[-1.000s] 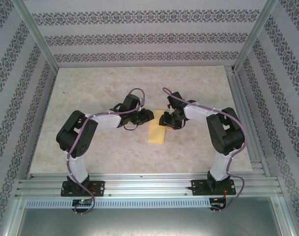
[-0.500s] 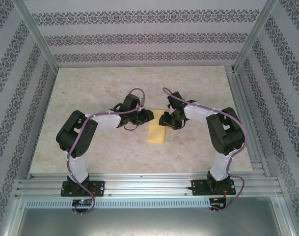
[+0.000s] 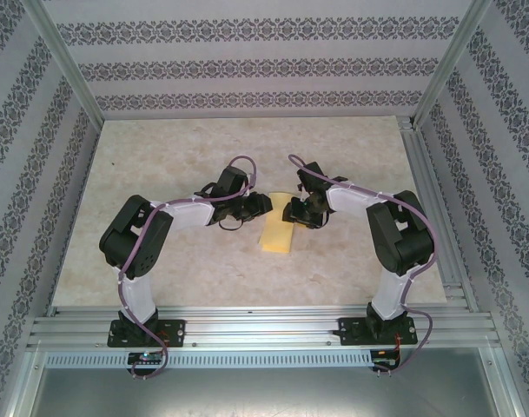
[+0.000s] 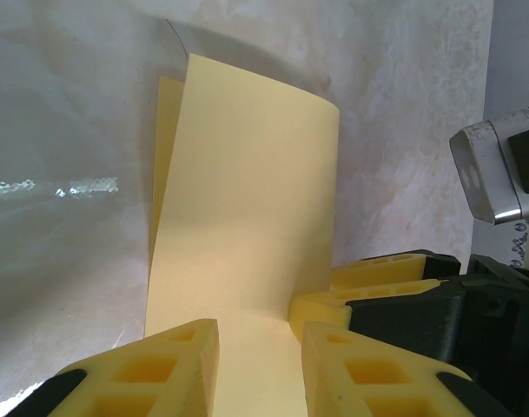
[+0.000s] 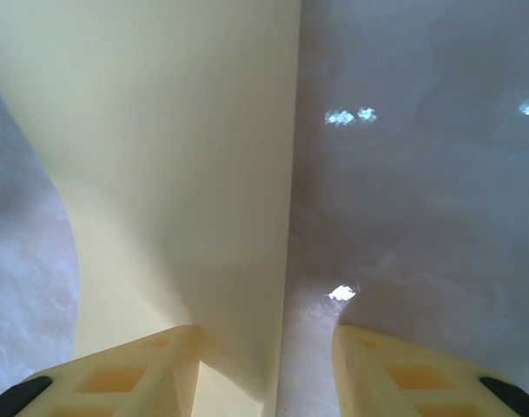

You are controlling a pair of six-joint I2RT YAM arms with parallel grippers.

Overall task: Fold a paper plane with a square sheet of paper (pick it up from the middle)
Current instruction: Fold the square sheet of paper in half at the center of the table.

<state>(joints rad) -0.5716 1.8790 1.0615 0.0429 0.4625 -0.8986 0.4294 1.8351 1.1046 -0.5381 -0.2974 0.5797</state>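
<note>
The square sheet of paper [image 3: 278, 233] lies mid-table as a pale-yellow narrow strip, folded lengthwise. In the left wrist view one half of the paper [image 4: 247, 174] lies folded over the other half. My left gripper [image 3: 262, 206] hovers at the strip's left side, its jaws open over the paper. My right gripper [image 3: 292, 212] is at the strip's right side, open, with the paper's edge [image 5: 286, 261] running between its fingers [image 5: 125, 378]. Its fingertips [image 4: 368, 282] touch the paper.
The marble-patterned tabletop [image 3: 177, 156] is bordered by aluminium frame rails [image 3: 433, 200] on the right and along the near edge. Patterned walls enclose the back and both sides.
</note>
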